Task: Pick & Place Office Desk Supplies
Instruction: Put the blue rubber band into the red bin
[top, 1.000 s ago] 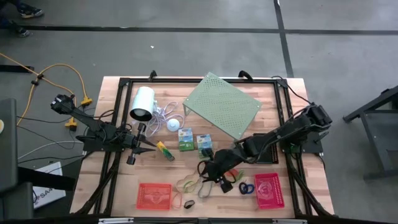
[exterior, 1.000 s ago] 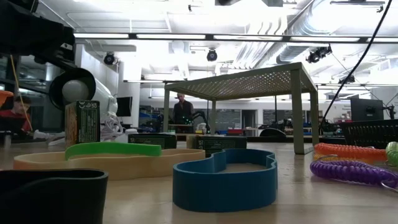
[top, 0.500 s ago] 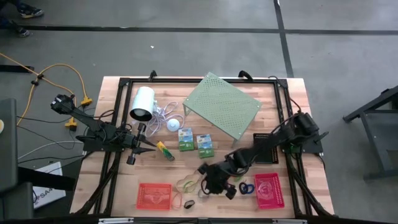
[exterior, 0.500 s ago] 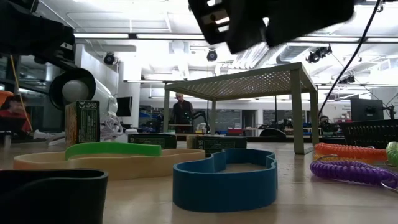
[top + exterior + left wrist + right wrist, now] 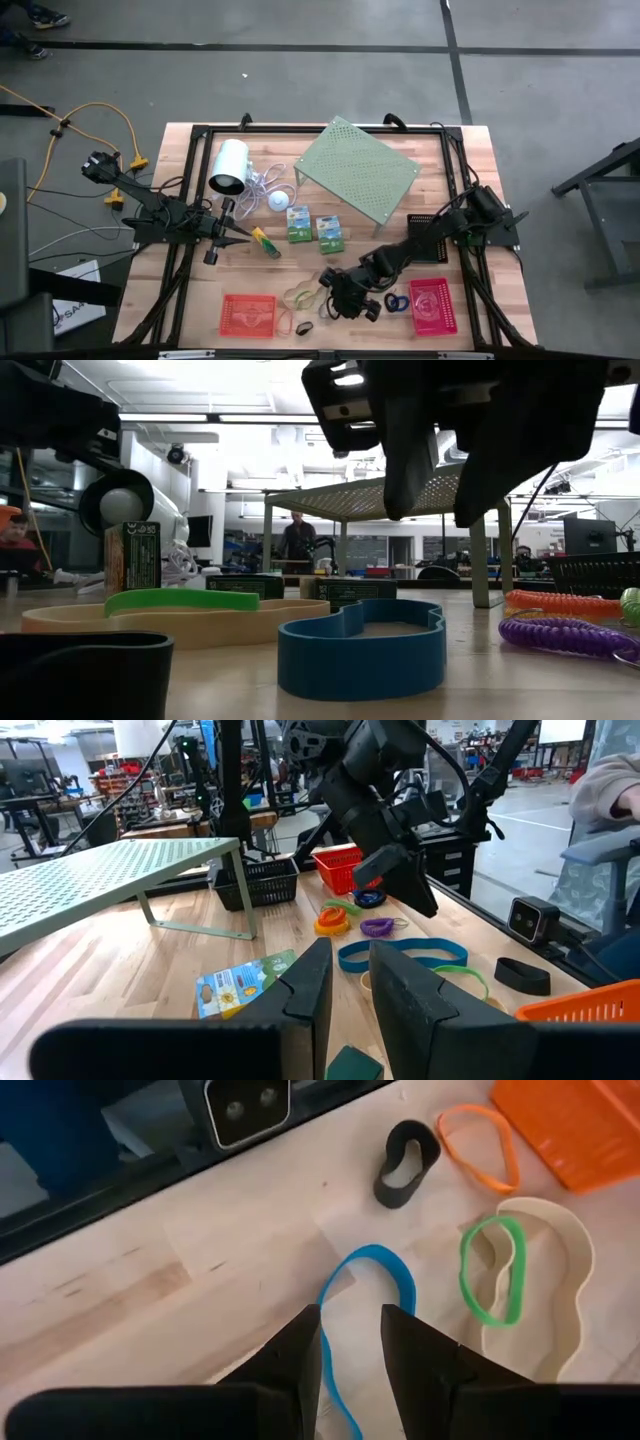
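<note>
My right gripper point(image 5: 336, 302) point(image 5: 438, 518) is open and hangs above a blue rubber-band loop point(image 5: 375, 1260) point(image 5: 360, 650) that stands on edge on the table. Its fingers do not touch the loop. Beside the blue loop lie a tan loop point(image 5: 560, 1280) with a green loop point(image 5: 492, 1270) inside it, a black loop point(image 5: 405, 1165) and an orange loop point(image 5: 478, 1142). My left gripper point(image 5: 236, 240) waits open at the table's left, pointing at the yellow-green marker point(image 5: 265, 242). Two green-white boxes point(image 5: 298, 224) point(image 5: 329, 232) stand mid-table.
A red basket point(image 5: 248, 314) sits near left, a pink basket point(image 5: 432, 305) near right, and a black basket point(image 5: 425, 235) at the right. Coiled orange point(image 5: 560, 600) and purple point(image 5: 565, 632) cords lie nearby. The green shelf point(image 5: 358, 170) and white cylinder point(image 5: 228, 167) stand at the back.
My right gripper has moved toward the table's near edge and down toward the blue loop, coming into the low view from above. Its fingers now hang over the loop. The loops have not moved.
</note>
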Action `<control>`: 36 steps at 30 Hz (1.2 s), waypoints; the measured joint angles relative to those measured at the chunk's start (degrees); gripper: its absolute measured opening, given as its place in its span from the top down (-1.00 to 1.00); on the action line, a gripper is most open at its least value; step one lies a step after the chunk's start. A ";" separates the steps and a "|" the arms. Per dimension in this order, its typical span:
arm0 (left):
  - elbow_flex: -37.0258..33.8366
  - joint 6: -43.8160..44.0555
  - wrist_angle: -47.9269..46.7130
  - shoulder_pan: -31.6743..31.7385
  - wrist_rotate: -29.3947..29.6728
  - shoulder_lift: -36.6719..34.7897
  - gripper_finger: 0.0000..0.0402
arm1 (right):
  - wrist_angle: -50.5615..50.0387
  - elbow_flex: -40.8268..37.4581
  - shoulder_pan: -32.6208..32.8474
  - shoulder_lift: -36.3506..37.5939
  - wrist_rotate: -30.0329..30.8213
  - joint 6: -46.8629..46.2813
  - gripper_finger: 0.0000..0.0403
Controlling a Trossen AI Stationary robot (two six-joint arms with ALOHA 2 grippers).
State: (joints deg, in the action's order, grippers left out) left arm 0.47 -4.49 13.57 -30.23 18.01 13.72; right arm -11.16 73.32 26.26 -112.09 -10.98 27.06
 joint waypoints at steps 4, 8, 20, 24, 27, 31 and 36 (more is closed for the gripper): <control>0.00 0.00 0.01 0.01 0.01 0.00 0.68 | -0.62 0.00 0.00 0.00 -0.04 -0.03 0.53; 0.00 0.00 0.01 0.01 0.00 0.00 0.68 | -0.66 0.02 0.00 -0.03 0.18 -0.05 0.53; 0.00 0.00 0.43 -0.01 0.01 0.00 0.68 | 0.90 0.00 0.37 -4.56 -1.28 -0.23 0.53; 0.00 0.00 0.50 -0.01 0.01 0.00 0.68 | 1.07 0.00 0.31 -4.59 -0.66 -0.23 0.53; 0.00 0.00 0.60 -0.01 0.01 0.00 0.68 | 0.77 0.00 0.33 -4.59 0.77 -0.23 0.53; 0.00 0.00 0.60 0.00 0.00 0.00 0.68 | 0.66 0.00 0.33 -4.59 1.94 -0.23 0.53; 0.00 0.00 0.60 0.01 0.01 0.00 0.68 | 0.38 0.00 0.37 -4.59 2.12 -0.44 0.53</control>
State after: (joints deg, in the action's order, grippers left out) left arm 0.47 -4.49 14.17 -30.22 18.02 13.72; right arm -10.78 73.32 26.63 -116.68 -8.86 26.62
